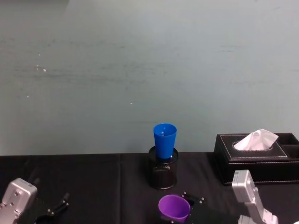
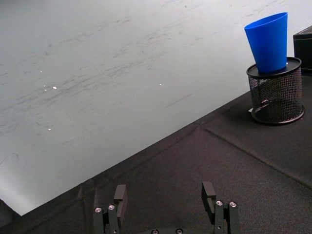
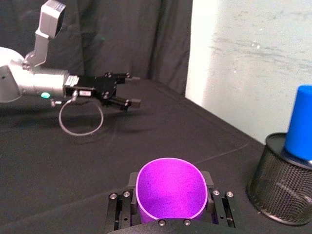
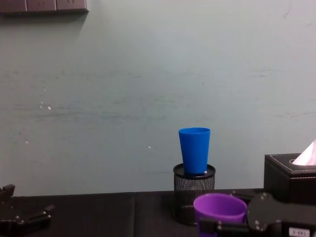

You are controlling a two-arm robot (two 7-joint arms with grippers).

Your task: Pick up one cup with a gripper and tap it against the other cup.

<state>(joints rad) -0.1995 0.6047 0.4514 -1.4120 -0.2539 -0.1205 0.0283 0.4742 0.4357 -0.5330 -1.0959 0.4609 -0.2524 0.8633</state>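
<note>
Right gripper (image 3: pixel 170 214) is clamping the upright purple cup (image 3: pixel 170 192), jaws flanking its sides. Blue cup (image 1: pixel 164 140) is sitting upright on top of the mesh pen holder (image 1: pixel 163 170), beyond and higher, slightly leftward. Left gripper (image 2: pixel 165 204) is idling open over the tabletop (image 2: pixel 195 161).
</note>
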